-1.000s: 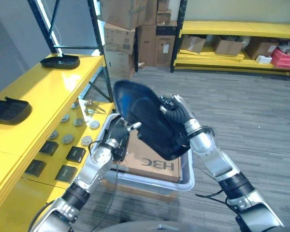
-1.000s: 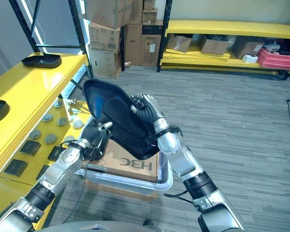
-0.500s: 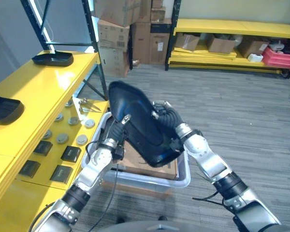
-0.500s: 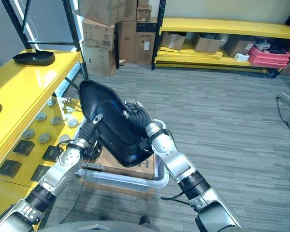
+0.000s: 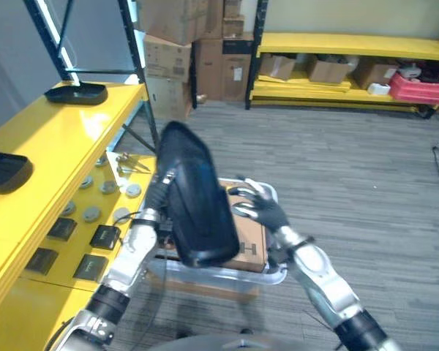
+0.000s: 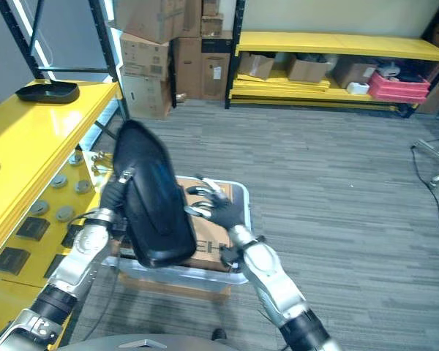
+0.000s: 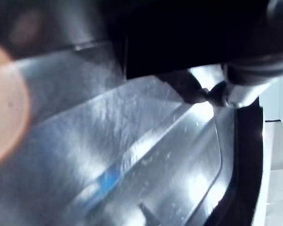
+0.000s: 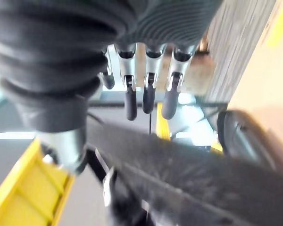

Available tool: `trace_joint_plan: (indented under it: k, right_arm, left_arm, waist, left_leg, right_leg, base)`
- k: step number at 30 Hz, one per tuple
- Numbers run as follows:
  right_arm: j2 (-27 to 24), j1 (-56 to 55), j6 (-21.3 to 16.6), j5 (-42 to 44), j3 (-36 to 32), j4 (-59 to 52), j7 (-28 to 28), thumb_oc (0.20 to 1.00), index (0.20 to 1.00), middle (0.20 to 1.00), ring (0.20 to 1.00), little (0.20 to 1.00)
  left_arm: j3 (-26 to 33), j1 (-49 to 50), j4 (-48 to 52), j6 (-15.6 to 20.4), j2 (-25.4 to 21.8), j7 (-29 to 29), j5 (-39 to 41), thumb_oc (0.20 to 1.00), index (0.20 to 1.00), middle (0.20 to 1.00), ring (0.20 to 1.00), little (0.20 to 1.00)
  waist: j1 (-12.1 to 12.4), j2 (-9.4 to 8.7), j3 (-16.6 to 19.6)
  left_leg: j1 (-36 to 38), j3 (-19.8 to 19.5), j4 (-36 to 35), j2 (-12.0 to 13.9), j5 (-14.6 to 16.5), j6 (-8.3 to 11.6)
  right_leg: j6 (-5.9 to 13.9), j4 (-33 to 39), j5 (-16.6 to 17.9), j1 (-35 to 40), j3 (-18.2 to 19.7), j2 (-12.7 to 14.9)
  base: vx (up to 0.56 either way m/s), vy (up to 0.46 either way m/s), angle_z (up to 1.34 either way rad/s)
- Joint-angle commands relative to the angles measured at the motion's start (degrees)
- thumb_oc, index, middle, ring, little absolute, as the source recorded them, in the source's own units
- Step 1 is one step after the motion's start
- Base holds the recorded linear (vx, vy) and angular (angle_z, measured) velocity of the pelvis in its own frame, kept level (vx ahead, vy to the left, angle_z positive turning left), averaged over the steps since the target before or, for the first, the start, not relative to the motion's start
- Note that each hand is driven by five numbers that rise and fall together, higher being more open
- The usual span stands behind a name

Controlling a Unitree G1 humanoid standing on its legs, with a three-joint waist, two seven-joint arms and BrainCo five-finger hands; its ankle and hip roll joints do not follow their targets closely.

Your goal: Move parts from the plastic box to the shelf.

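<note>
A large glossy black moulded part (image 5: 195, 201) hangs upright with its broad face towards me above the clear plastic box (image 5: 274, 275). My left hand (image 5: 159, 196) grips its left edge, fingers curled over the rim; the left wrist view shows the shiny inner face of the part (image 7: 132, 160) very close. My right hand (image 5: 260, 208) is open with fingers spread, to the right of the part and apart from it, over the box. In the right wrist view its fingers (image 8: 148, 96) are straight, with the part (image 8: 203, 174) past them. A brown cardboard carton (image 5: 250, 241) lies in the box.
The yellow shelf (image 5: 58, 142) runs along my left, carrying two black parts (image 5: 76, 93) (image 5: 6, 164). Its lower level holds round discs (image 5: 91, 213) and black square pieces (image 5: 104, 237). Cardboard boxes (image 5: 168, 51) are stacked behind, with a further yellow rack (image 5: 351, 51) at the back.
My right hand has let go of the black part and drawn back to the right. The left hand holds it alone, and the part has turned more upright.
</note>
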State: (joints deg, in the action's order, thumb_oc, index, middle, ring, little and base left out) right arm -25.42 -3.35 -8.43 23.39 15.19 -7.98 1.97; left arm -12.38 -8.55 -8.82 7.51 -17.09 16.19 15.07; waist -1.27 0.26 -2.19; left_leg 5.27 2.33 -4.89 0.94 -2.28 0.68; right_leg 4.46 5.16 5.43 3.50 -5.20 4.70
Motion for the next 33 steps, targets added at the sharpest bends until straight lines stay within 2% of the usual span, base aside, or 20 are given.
trace_joint_plan:
  k: [1,3,6,7,8,10,14,15,17,21,23,24,25,28,32,33]
  right_arm:
    - [0.9,-0.7,-5.8,2.0,-6.0,0.2,-1.5,1.0,1.0,1.0,1.0,1.0]
    - [0.9,-2.4,-5.8,0.2,-8.4,4.9,-1.9,1.0,1.0,1.0,1.0,1.0]
    - [-1.0,-5.5,-4.5,-9.6,-10.9,14.7,-2.7,1.0,1.0,1.0,1.0,1.0]
    - [-1.0,-5.5,-4.6,-9.6,-10.9,14.7,-2.8,1.0,1.0,1.0,1.0,1.0]
    - [-1.8,-7.4,-3.2,-17.7,-11.2,22.1,-4.0,1.0,1.0,1.0,1.0,1.0]
    - [0.0,-8.1,-1.6,-18.6,-9.9,34.4,-3.9,1.0,1.0,1.0,1.0,1.0]
    - [1.1,-7.9,-1.2,-20.2,-8.5,42.2,-4.4,1.0,1.0,1.0,1.0,1.0]
    - [2.1,-7.4,-0.4,-21.5,-7.3,48.1,-4.6,1.0,1.0,1.0,1.0,1.0]
    - [2.7,-6.9,-0.2,-20.9,-6.8,50.5,-4.2,1.0,1.0,1.0,1.0,1.0]
    - [4.6,-3.4,0.6,-19.2,-4.7,61.7,-4.0,1.0,1.0,1.0,1.0,1.0]
    - [5.4,-1.0,0.7,-19.0,-3.4,67.8,-3.6,1.0,1.0,1.0,1.0,1.0]
    - [5.4,0.1,1.3,-20.3,-2.4,70.4,-3.4,1.0,1.0,1.0,1.0,1.0]
    - [5.5,0.9,1.3,-20.7,-2.2,70.8,-3.3,1.0,1.0,1.0,1.0,1.0]
    - [5.9,1.4,1.9,-22.9,-1.2,74.3,-3.2,1.0,1.0,1.0,1.0,1.0]
    - [6.3,1.1,2.5,-21.4,-3.2,76.4,-3.6,1.0,1.0,1.0,1.0,1.0]
    - [6.3,1.1,2.5,-21.4,-3.2,76.4,-3.6,1.0,1.0,1.0,1.0,1.0]
  left_arm:
    - [4.1,-3.9,-1.5,5.6,-3.2,1.0,-4.9,0.2,0.2,0.2,0.2,0.2]
    - [6.4,-2.2,0.2,6.2,-4.1,0.4,-5.5,0.2,0.2,0.2,0.2,0.2]
    - [10.4,0.5,3.8,7.6,-5.7,-1.4,-6.3,0.2,0.2,0.2,0.2,0.2]
    - [10.4,0.5,3.8,7.5,-5.7,-1.4,-6.3,0.2,0.2,0.2,0.2,0.2]
    - [13.0,2.5,6.7,8.3,-6.0,-2.6,-6.2,0.2,0.2,0.2,0.2,0.2]
    - [15.3,4.6,9.2,9.3,-5.4,-3.1,-5.2,0.2,0.2,0.2,0.2,0.2]
    - [17.1,6.7,11.5,9.7,-5.4,-3.5,-5.2,0.2,0.2,0.2,0.2,0.2]
    - [18.9,8.8,13.4,10.1,-5.3,-3.6,-5.0,0.2,0.2,0.2,0.2,0.2]
    - [19.5,9.6,14.1,10.3,-5.3,-3.6,-4.8,0.2,0.2,0.2,0.2,0.2]
    - [22.4,12.0,17.5,11.2,-5.4,-3.0,-4.6,0.2,0.2,0.2,0.2,0.2]
    - [22.8,12.3,19.3,11.7,-5.1,-3.5,-4.3,0.2,0.2,0.2,0.2,0.2]
    - [22.9,12.4,19.9,12.1,-5.0,-3.6,-4.2,0.2,0.2,0.2,0.2,0.2]
    - [22.7,12.3,20.2,11.9,-4.8,-4.1,-3.8,0.2,0.2,0.2,0.2,0.2]
    - [21.7,12.2,20.5,11.7,-4.9,-5.2,-4.1,0.2,0.2,0.2,0.2,0.2]
    - [21.4,12.3,21.2,11.5,-5.4,-5.9,-4.7,0.2,0.2,0.2,0.2,0.2]
    - [21.4,12.3,21.2,11.5,-5.4,-5.9,-4.7,0.2,0.2,0.2,0.2,0.2]
  waist:
    - [0.0,-0.58,3.0]
    - [0.0,-0.48,3.1]
    - [0.1,-0.26,3.1]
    - [0.1,-0.25,3.1]
    - [0.3,-0.01,2.9]
    - [0.8,0.41,2.4]
    - [1.3,0.89,1.7]
    - [2.1,1.51,1.2]
    - [2.4,1.82,0.8]
    - [5.4,2.86,-2.4]
    - [7.2,3.48,-4.7]
    - [8.4,3.46,-5.7]
    - [8.5,3.16,-6.3]
    - [8.8,2.49,-5.9]
    - [8.0,1.31,-5.3]
    - [8.0,1.33,-5.4]
  left_leg:
    - [-0.7,0.6,-0.1,1.9,-1.5,3.02]
    - [-0.7,0.6,-0.1,2.0,-1.5,3.09]
    - [-0.6,0.4,-0.1,2.2,-1.6,3.26]
    - [-0.5,0.4,-0.1,2.2,-1.6,3.26]
    - [-0.4,0.0,-0.1,2.3,-1.7,3.44]
    - [-0.2,-0.7,-0.1,2.5,-2.1,3.71]
    - [-0.3,-1.5,-0.1,2.8,-2.7,4.03]
    - [-0.4,-2.3,-0.1,3.3,-3.3,4.47]
    - [-0.5,-2.7,0.1,3.5,-3.5,4.58]
    - [-4.0,-6.1,2.9,4.6,-5.8,5.98]
    - [-8.2,-9.6,3.1,5.1,-10.6,8.34]
    - [-9.4,-11.1,3.0,4.9,-11.6,8.96]
    - [-10.6,-11.2,3.3,4.5,-11.7,8.9]
    - [-11.9,-7.1,5.2,4.8,-10.2,8.11]
    - [-10.4,-0.4,11.7,5.4,-4.6,6.49]
    - [-10.4,-0.5,12.0,5.4,-4.4,6.49]
  right_leg:
    - [2.93,-2.6,-3.1,2.9,0.4,2.9]
    - [2.87,-2.7,-3.2,2.9,0.3,2.8]
    - [2.69,-2.9,-3.5,3.0,0.4,2.7]
    - [2.68,-2.9,-3.5,3.0,0.4,2.7]
    - [2.49,-3.0,-3.8,3.4,0.0,2.6]
    - [2.11,-3.2,-4.2,3.9,-0.5,2.3]
    - [1.72,-3.4,-4.4,4.2,-0.9,2.0]
    - [1.26,-3.4,-4.8,4.5,-1.5,1.5]
    - [1.06,-3.4,-5.0,4.6,-1.7,1.2]
    - [-0.41,-3.7,-5.6,4.4,-2.9,-0.3]
    - [-0.92,-2.9,-5.5,3.9,-5.8,-0.9]
    - [-0.89,-2.5,-5.4,3.8,-7.3,-0.6]
    - [-0.82,-2.7,-5.0,3.2,-8.9,0.0]
    - [-0.62,-2.9,-4.4,1.8,-13.8,1.4]
    - [-1.07,-1.9,-3.7,1.4,-18.7,3.2]
    - [-1.06,-1.9,-3.7,1.5,-18.8,3.2]
  base:
    - [-0.01,-0.03,-0.05]
    - [0.0,-0.036,-0.01]
    - [0.0,-0.028,-0.01]
    - [0.01,-0.049,0.01]
    - [0.01,-0.053,0.03]
    - [-0.01,-0.079,0.06]
    - [-0.03,-0.064,0.12]
    - [-0.05,-0.097,0.08]
    - [-0.05,-0.101,0.21]
    - [-0.16,-0.145,0.1]
    - [-0.28,-0.123,0.51]
    - [-0.27,-0.078,0.74]
    - [-0.22,-0.084,0.79]
    - [-0.17,-0.062,1.25]
    - [-0.13,-0.024,1.07]
    - [-0.04,-0.006,1.49]
